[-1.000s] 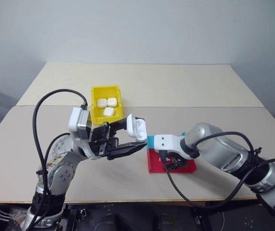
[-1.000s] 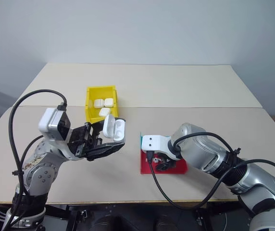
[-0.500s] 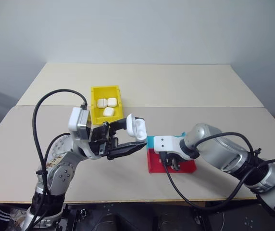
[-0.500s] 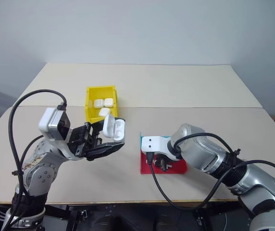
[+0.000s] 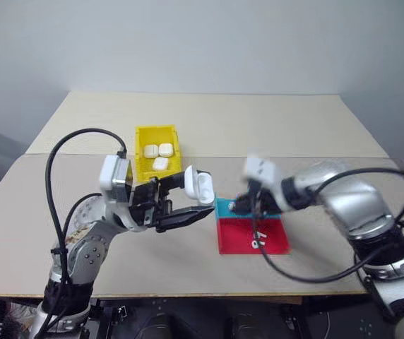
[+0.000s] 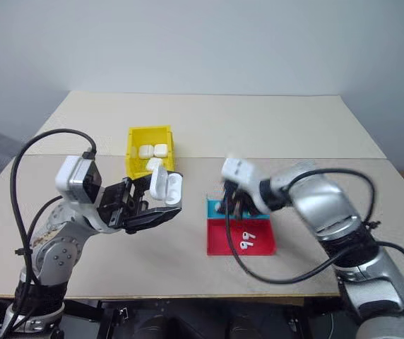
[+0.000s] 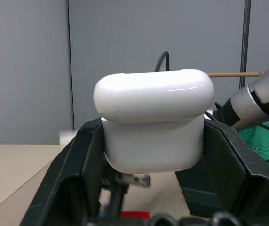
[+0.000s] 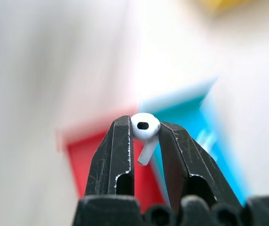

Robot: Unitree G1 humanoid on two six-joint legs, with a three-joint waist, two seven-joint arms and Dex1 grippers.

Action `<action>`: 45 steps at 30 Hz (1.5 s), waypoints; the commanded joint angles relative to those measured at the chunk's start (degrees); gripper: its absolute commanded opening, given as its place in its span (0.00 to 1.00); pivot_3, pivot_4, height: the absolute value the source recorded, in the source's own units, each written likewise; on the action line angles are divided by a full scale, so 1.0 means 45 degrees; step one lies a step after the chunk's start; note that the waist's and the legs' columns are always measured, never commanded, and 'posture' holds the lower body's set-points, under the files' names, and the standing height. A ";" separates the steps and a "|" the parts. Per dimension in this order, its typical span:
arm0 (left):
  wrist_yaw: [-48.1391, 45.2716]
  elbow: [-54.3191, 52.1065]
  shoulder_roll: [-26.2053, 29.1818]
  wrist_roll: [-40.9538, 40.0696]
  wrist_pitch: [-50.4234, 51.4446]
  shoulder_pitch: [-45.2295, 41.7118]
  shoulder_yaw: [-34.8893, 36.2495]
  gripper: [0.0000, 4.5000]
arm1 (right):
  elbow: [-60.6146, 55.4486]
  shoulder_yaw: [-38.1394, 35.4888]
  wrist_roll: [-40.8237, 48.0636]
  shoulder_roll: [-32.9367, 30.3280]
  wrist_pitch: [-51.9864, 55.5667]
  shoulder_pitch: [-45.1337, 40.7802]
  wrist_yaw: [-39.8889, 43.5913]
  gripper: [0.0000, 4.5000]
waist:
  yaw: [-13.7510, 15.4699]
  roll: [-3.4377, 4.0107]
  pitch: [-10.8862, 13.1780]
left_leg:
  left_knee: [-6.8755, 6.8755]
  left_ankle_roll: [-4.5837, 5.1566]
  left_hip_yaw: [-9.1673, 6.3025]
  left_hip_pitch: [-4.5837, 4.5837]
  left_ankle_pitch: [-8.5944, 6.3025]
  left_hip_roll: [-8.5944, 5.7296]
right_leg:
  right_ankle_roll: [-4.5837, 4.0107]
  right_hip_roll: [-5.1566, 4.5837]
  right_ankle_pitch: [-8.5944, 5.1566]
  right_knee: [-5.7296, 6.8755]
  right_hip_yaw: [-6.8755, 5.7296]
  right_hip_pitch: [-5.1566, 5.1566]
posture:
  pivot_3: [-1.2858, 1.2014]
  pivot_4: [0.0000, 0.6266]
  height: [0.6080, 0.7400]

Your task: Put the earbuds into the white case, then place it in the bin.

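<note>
One earbud point(image 8: 144, 129) is now pinched at the tips of the right pincer point(image 8: 145, 136), lifted off the red-and-teal tray point(image 5: 251, 236) where that pincer was bent low a second ago; more earbuds remain there. Insertion looks next. The left pincer point(image 5: 188, 205) clamps the open white case point(image 5: 198, 185), held above the worktop point(image 5: 188, 261) near the yellow bin point(image 5: 144, 166), right arm angled toward it.

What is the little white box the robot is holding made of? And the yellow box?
The white case, held in the left pincer, looks like hard glossy plastic: smooth rounded corners with bright light streaks on its lid. The yellow bin also seems plastic, with thin, stiff, evenly coloured walls and a duller sheen. Neither can be confirmed by look alone.
</note>
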 commanded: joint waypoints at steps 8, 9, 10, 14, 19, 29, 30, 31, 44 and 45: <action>-0.1237 0.1738 -0.0194 -0.0066 0.0147 -0.1947 -0.0135 0.63 | -0.1905 -0.7136 0.5926 0.3305 0.0034 0.0583 -0.2681 0.14 | -0.0054 0.0006 -0.0003 | 0.0000 0.0000 0.0004 0.0001 0.0000 -0.0001 | 0.0001 0.0003 0.0001 0.0011 0.0004 -0.0008 | 0.52 0.24 1.00; -0.1340 0.1897 -0.0232 -0.0018 0.0127 -0.2047 -0.0151 0.63 | -0.1982 -0.7198 0.6254 0.3392 -0.0062 0.0611 -0.2846 0.14 | -0.0066 0.0008 -0.0004 | -0.0001 0.0000 0.0005 0.0006 0.0000 0.0000 | 0.0000 0.0006 0.0001 0.0013 0.0007 -0.0006 | 0.52 0.24 1.00; -0.1389 0.2052 -0.0290 0.0062 0.0102 -0.2147 -0.0186 0.63 | -0.2059 -0.7191 0.6531 0.3416 -0.0195 0.0648 -0.2959 0.14 | -0.0091 0.0009 -0.0004 | -0.0002 0.0000 0.0006 0.0007 0.0000 0.0000 | 0.0000 0.0006 0.0001 0.0015 0.0009 -0.0007 | 0.52 0.24 1.00; -0.1349 0.2644 -0.0547 0.0505 0.0120 -0.2526 -0.0437 0.63 | -0.2397 -0.6743 0.7405 0.3680 -0.0679 0.0505 -0.3804 0.14 | -0.0078 0.0009 -0.0004 | -0.0005 0.0000 0.0006 0.0005 0.0000 -0.0001 | 0.0000 0.0006 0.0001 0.0013 0.0012 -0.0008 | 0.52 0.24 1.00; -0.1214 0.3025 -0.0957 0.1022 0.0009 -0.2686 -0.0684 0.63 | -0.3166 -0.4695 0.6312 0.3226 -0.2174 0.0692 -0.4126 0.14 | -0.0090 0.0009 -0.0005 | -0.0006 0.0000 0.0006 0.0002 0.0000 -0.0003 | 0.0001 0.0006 0.0000 0.0010 0.0014 -0.0011 | 0.52 0.24 1.00; -0.1511 0.3249 -0.1088 0.1248 0.0032 -0.2870 -0.0579 0.63 | -0.2963 -0.3502 0.6168 0.2320 -0.3339 0.1383 -0.4084 0.14 | -0.0051 0.0009 -0.0004 | -0.0005 0.0000 0.0006 0.0000 0.0000 -0.0003 | 0.0001 0.0004 0.0001 0.0007 0.0013 -0.0010 | 0.52 0.24 1.00; -0.1562 0.3249 -0.1084 0.1251 0.0035 -0.2869 -0.0554 0.63 | -0.2954 -0.3429 0.6172 0.2218 -0.3363 0.1416 -0.4096 0.14 | -0.0050 0.0009 -0.0004 | -0.0005 0.0001 0.0006 0.0000 0.0000 -0.0003 | 0.0001 0.0004 0.0000 0.0006 0.0013 -0.0010 | 0.52 0.24 1.00; -0.1613 0.3259 -0.1089 0.1255 0.0035 -0.2876 -0.0539 0.63 | -0.2938 -0.3366 0.6198 0.2112 -0.3387 0.1453 -0.4070 0.14 | -0.0051 0.0008 -0.0004 | -0.0005 0.0001 0.0006 0.0000 0.0000 -0.0003 | 0.0001 0.0004 0.0001 0.0006 0.0013 -0.0010 | 0.52 0.24 1.00; -0.1942 0.3516 -0.1207 0.1510 -0.0101 -0.3020 -0.0533 0.63 | -0.2794 -0.2653 0.6205 0.1633 -0.4118 0.1417 -0.4064 0.14 | -0.0049 0.0008 -0.0004 | -0.0005 0.0001 0.0005 0.0000 0.0000 -0.0002 | 0.0001 0.0004 0.0000 0.0005 0.0012 -0.0011 | 0.52 0.24 1.00; -0.1960 0.3516 -0.1205 0.1534 -0.0115 -0.3008 -0.0533 0.63 | -0.2790 -0.2628 0.6225 0.1636 -0.4149 0.1397 -0.4070 0.14 | -0.0048 0.0008 -0.0004 | -0.0005 0.0001 0.0005 0.0000 0.0000 -0.0002 | 0.0001 0.0004 0.0001 0.0005 0.0012 -0.0010 | 0.52 0.24 1.00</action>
